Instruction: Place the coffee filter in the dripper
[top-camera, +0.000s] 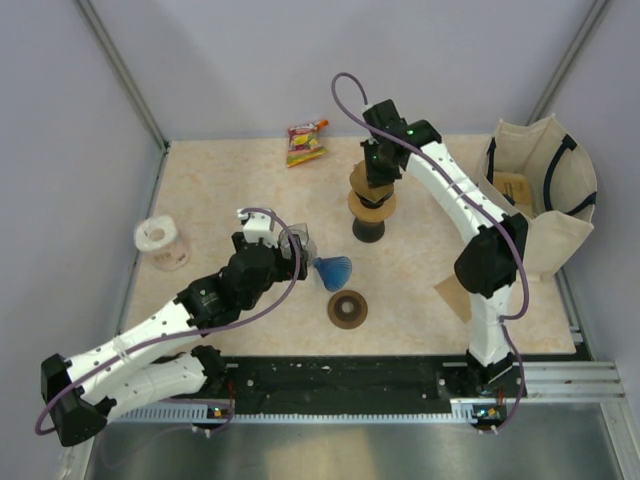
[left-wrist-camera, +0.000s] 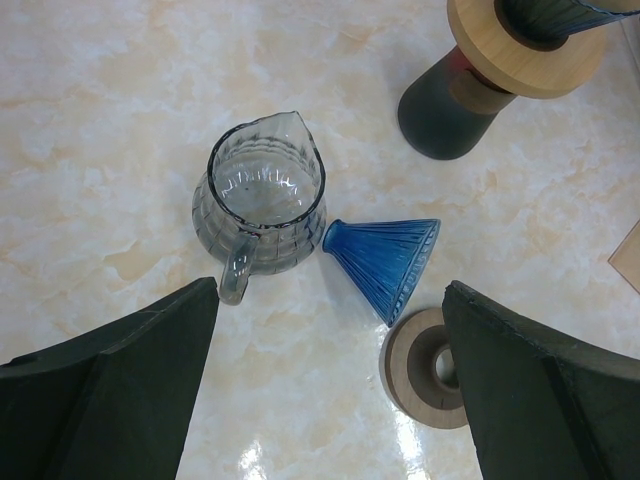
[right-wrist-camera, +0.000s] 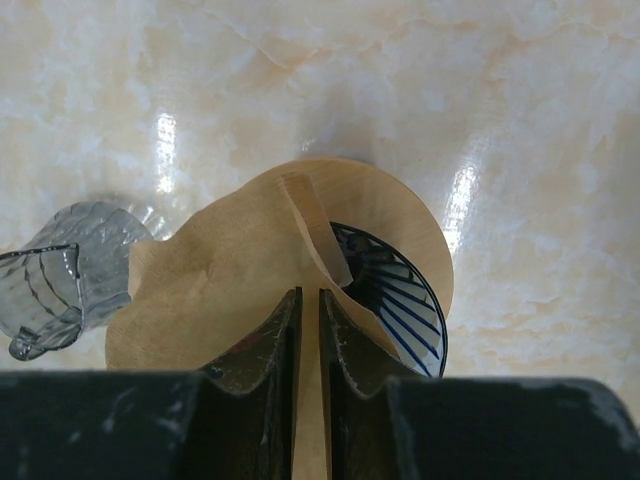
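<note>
My right gripper (right-wrist-camera: 309, 300) is shut on a tan paper coffee filter (right-wrist-camera: 220, 280), pinching its edge. It holds the filter over a ribbed dark-blue glass dripper (right-wrist-camera: 400, 290), part of whose rim shows under the paper. In the top view the filter (top-camera: 366, 178) sits above the dripper stand (top-camera: 370, 215) with my right gripper (top-camera: 376, 160) right over it. My left gripper (left-wrist-camera: 330, 380) is open and empty above the table. A second blue dripper cone (left-wrist-camera: 385, 255) lies on its side ahead of it.
A clear glass carafe (left-wrist-camera: 258, 210) stands left of the blue cone. A wooden ring (left-wrist-camera: 425, 365) lies near my left gripper's right finger. A tape roll (top-camera: 162, 240) is at the left, a snack packet (top-camera: 306, 142) at the back, a canvas bag (top-camera: 540, 195) at the right.
</note>
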